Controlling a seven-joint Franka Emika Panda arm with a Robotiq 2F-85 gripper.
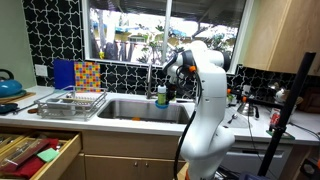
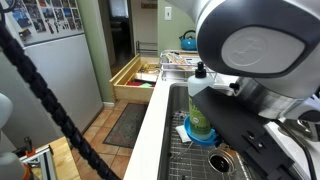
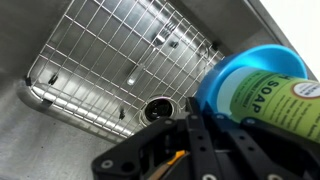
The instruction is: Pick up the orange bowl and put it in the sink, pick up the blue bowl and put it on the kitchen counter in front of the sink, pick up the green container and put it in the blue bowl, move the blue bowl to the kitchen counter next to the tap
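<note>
The blue bowl holds the green soap container, which stands upright in it. My gripper is shut on the bowl's near rim and holds it over the sink, above the wire grid and the drain. In an exterior view the green container sits in the blue bowl over the basin, beside my black gripper. In an exterior view the container is close to the tap. The orange bowl is barely in view.
A dish rack stands on the counter beside the sink. A drawer hangs open below the counter. A blue kettle sits at the far end. Bottles and clutter stand on the counter past the arm.
</note>
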